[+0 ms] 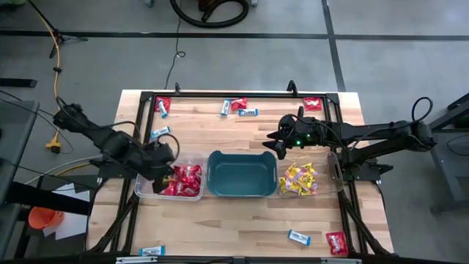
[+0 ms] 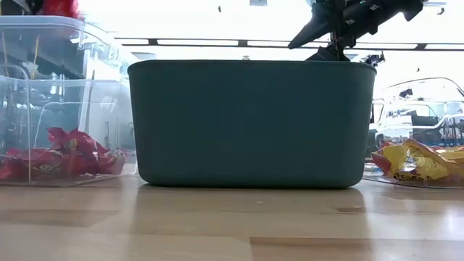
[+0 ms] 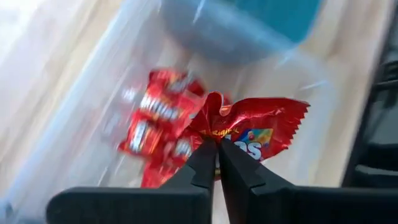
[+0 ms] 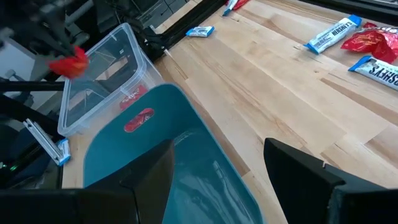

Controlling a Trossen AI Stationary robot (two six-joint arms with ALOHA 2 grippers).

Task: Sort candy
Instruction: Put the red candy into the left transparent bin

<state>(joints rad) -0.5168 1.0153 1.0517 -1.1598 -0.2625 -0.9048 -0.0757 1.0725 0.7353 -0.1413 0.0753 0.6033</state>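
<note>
My left gripper (image 1: 167,174) hangs over the clear left bin (image 1: 143,192), shut on a red candy packet (image 3: 264,127). More red packets (image 1: 183,181) lie in that bin. My right gripper (image 1: 280,147) is open and empty above the far right corner of the teal tub (image 1: 242,174); it also shows in its own wrist view (image 4: 217,162). Yellow packets (image 1: 298,180) fill the clear right bin (image 1: 333,172). Blue-and-white packets (image 1: 248,113) and red packets (image 1: 239,105) lie loose on the table. My left gripper pinches the red packet by its body between its two fingertips (image 3: 205,155), coming from above. The packet is lifted clear above the bin, its body spreading out beyond the fingertips.
Loose packets lie at the table's far edge (image 1: 163,105), far right corner (image 1: 313,103), left side (image 1: 160,133) and near edge (image 1: 299,237), (image 1: 336,242), (image 1: 151,251). The black frame (image 1: 220,94) runs round the table.
</note>
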